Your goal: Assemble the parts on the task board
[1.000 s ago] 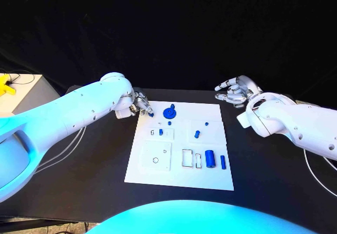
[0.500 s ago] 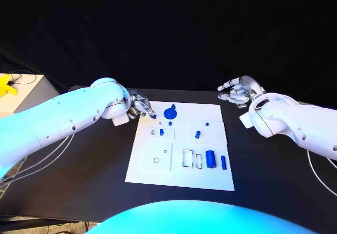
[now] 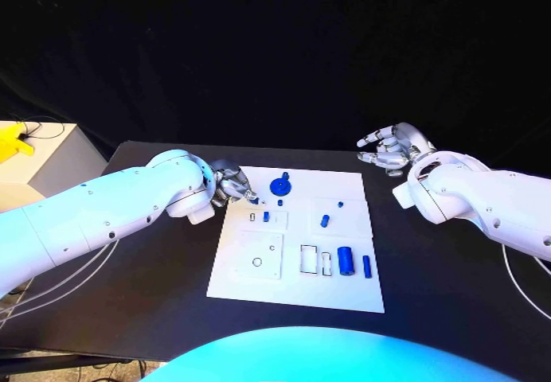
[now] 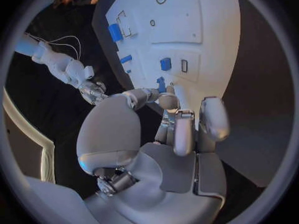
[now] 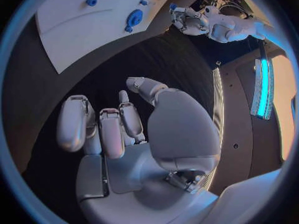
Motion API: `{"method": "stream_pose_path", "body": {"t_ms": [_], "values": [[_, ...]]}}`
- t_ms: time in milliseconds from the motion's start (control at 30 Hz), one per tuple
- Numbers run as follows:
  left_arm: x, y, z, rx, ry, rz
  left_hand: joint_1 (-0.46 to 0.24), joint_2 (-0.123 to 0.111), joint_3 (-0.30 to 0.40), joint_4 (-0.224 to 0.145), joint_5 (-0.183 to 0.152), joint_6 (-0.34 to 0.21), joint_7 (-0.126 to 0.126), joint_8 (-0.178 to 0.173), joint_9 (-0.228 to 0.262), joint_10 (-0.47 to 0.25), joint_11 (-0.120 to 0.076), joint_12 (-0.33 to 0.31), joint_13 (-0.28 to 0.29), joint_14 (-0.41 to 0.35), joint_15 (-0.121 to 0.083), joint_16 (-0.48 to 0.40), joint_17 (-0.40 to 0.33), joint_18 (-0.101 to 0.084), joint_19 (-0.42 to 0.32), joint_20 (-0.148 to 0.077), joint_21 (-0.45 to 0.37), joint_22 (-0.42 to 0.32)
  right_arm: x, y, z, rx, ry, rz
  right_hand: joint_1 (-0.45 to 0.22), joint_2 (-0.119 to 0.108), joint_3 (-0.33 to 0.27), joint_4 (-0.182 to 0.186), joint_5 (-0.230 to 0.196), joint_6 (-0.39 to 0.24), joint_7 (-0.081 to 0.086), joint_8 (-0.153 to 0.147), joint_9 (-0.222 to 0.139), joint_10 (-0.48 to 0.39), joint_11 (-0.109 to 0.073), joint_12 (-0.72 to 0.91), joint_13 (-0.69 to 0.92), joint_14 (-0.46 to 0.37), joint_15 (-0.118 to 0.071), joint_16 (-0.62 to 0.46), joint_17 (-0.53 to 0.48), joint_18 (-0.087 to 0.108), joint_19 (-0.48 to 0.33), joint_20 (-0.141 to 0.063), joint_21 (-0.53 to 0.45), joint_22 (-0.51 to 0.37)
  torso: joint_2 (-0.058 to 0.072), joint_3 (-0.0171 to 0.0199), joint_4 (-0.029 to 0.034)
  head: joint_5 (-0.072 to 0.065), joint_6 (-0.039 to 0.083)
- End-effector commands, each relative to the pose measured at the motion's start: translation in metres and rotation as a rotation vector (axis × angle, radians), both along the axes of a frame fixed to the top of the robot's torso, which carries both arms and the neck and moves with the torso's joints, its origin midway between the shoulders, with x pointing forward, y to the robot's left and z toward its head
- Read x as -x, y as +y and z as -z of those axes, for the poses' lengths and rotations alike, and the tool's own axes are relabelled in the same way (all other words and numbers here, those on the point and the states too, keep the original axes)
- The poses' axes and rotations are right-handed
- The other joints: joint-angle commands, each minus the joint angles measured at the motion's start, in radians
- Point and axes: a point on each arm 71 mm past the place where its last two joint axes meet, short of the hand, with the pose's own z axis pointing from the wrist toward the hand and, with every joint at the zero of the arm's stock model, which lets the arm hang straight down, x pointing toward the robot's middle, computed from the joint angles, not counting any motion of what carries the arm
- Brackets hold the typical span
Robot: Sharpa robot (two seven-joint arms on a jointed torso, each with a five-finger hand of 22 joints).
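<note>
The white task board point(image 3: 345, 293) lies mid-table. On it are a blue gear point(image 3: 278, 186), a short blue peg point(image 3: 265, 216), another small blue piece point(image 3: 325, 220), a thick blue cylinder point(image 3: 345, 258) and a thin blue pin point(image 3: 366, 266). My left hand point(image 3: 234, 189) hovers at the board's far left edge and pinches a small blue part point(image 4: 161, 82) between thumb and finger. My right hand point(image 3: 390, 148) hangs past the board's far right corner, fingers loosely apart and holding nothing. The right wrist view shows the gear point(image 5: 134, 19) and the left hand point(image 5: 187, 19).
A white box point(image 3: 41, 163) with a yellow object point(image 3: 12, 142) stands off the table's left side. Cables point(image 3: 69, 270) trail under my left arm. Recessed slots point(image 3: 257, 256) mark the board's near left part.
My left hand has drawn a little nearer along the board's left edge, still pinching the small blue part, and has risen a little. The right hand has stayed put.
</note>
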Motion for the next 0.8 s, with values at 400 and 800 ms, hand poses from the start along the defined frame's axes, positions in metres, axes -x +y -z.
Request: {"method": "stream_pose_path", "body": {"t_ms": [400,800], "values": [[0.008,-0.005,0.013,-0.101,-0.032,0.041,-0.011,0.003,0.118,-0.137,0.001,0.05,-0.042,0.083,0.016,0.028,-0.006,0.016,0.027,0.093,-0.009,0.015,0.213,-0.02,0.008,-0.004,0.007,0.004,-0.001,0.0,-0.003,-0.05,-0.045,-0.006,0.027,-0.02,0.039,0.006,0.004,-0.035,0.007,0.03,0.002,-0.34,0.004,-0.566,-0.549,-0.207,-0.005,-0.662,-0.509,0.112,-0.219,-0.003,-0.791,-0.355,0.002,0.0006,-0.0007,0.002,0.0],[0.009,-0.001,0.02,-0.154,0.008,0.067,-0.009,0.006,0.118,-0.138,0.001,0.05,-0.043,0.083,0.017,0.036,-0.007,0.029,0.053,0.088,-0.01,0.007,0.195,-0.02,0.008,-0.005,0.007,0.003,-0.002,0.002,-0.005,-0.114,-0.079,-0.028,0.043,0.005,0.005,-0.005,0.005,-0.086,0.05,0.082,0.002,-0.338,0.059,-0.96,-0.99,-0.327,0.062,-1.082,-0.68,0.107,-0.39,0.059,-0.993,-0.533,0.002,0.0007,0.0001,0.006,0.0]]}}
